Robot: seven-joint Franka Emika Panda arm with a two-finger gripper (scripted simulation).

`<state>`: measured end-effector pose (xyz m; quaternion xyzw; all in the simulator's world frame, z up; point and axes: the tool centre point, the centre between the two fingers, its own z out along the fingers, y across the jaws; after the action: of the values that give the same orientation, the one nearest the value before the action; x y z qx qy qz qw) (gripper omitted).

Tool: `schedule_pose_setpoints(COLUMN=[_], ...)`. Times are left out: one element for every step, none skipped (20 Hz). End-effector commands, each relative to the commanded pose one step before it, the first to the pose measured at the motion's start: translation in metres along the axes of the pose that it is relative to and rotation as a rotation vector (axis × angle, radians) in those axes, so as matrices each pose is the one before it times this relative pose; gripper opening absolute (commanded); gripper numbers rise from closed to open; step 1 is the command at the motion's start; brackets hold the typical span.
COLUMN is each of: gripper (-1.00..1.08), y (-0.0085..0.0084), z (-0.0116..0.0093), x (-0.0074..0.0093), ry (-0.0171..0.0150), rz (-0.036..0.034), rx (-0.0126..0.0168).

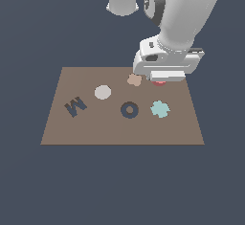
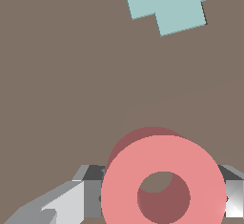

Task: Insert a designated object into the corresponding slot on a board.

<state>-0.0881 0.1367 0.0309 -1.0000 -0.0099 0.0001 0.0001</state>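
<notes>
The coral-red ring [image 2: 164, 170] sits between the two grey fingers [image 2: 71, 204] of my gripper [image 2: 164, 197]. The fingers touch its outer rim on both sides, so the gripper is shut on it. In the exterior view the gripper [image 1: 159, 81] is low over the back right part of the brown board [image 1: 119, 133]. Only a sliver of the ring [image 1: 159, 82] shows under the hand there. The slot [image 1: 129, 109], a dark navy O-shaped recess, lies near the board's middle, nearer the front and toward the exterior view's left of the gripper. I cannot tell whether the ring rests on the board or hangs just above it.
A teal cross-shaped piece [image 1: 160, 108] [image 2: 171, 4] lies just in front of the gripper, to the exterior view's right of the slot. A tan lobed piece [image 1: 134, 80] sits close beside the hand. A pale round disc [image 1: 103, 92] and a dark M-shaped recess [image 1: 75, 106] lie further toward the exterior view's left.
</notes>
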Motion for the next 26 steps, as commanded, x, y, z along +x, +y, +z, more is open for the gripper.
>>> schedule_pose_setpoints(gripper=[-1.00, -1.00, -1.00, -1.00, -1.00, -1.00, -1.00, -1.00, -1.00, -1.00, -1.00, -1.00, -1.00, -1.00, -1.00, -1.00, -1.00, -1.00, -1.00, -1.00, -1.00, -1.00, -1.00, -1.00, -1.00, -1.00], y=[0.00359, 0.00168, 0.00187, 0.00208, 0.00227, 0.00248, 0.00267, 0.00287, 0.00307, 0.00327, 0.00348, 0.00369, 0.00389, 0.00409, 0.00431, 0.00452, 0.00473, 0.00496, 0.00518, 0.00541, 0.00560, 0.00567, 0.00566, 0.00550, 0.00532, 0.00514], z=[-0.00031, -0.00010, -0.00011, -0.00013, -0.00014, -0.00015, -0.00016, -0.00017, -0.00019, -0.00020, -0.00021, -0.00022, -0.00024, -0.00025, -0.00026, -0.00028, -0.00029, -0.00030, -0.00032, -0.00033, -0.00034, -0.00035, -0.00034, -0.00033, -0.00032, -0.00031], x=[0.00126, 0.00055, 0.00061, 0.00068, 0.00074, 0.00081, 0.00088, 0.00095, 0.00102, 0.00110, 0.00117, 0.00125, 0.00132, 0.00140, 0.00148, 0.00157, 0.00165, 0.00174, 0.00184, 0.00193, 0.00202, 0.00207, 0.00209, 0.00204, 0.00200, 0.00195], ry=[0.00040, 0.00001, 0.00001, 0.00001, 0.00001, 0.00001, 0.00001, 0.00001, 0.00001, 0.00001, 0.00001, 0.00001, 0.00001, 0.00001, 0.00001, 0.00001, 0.00001, 0.00001, 0.00001, 0.00001, 0.00001, 0.00000, 0.00000, 0.00000, 0.00000, 0.00000], rz=[-0.01587, -0.00929, -0.01040, -0.01147, -0.01258, -0.01365, -0.01477, -0.01587, -0.01697, -0.01807, -0.01919, -0.02030, -0.02144, -0.02259, -0.02373, -0.02491, -0.02610, -0.02730, -0.02855, -0.02978, -0.03087, -0.03132, -0.03129, -0.03042, -0.02948, -0.02851], rx=[-0.00019, -0.00002, -0.00002, -0.00002, -0.00002, -0.00003, -0.00003, -0.00003, -0.00003, -0.00004, -0.00004, -0.00004, -0.00004, -0.00004, -0.00005, -0.00005, -0.00005, -0.00005, -0.00005, -0.00005, -0.00005, -0.00005, -0.00005, -0.00004, -0.00004, -0.00004])
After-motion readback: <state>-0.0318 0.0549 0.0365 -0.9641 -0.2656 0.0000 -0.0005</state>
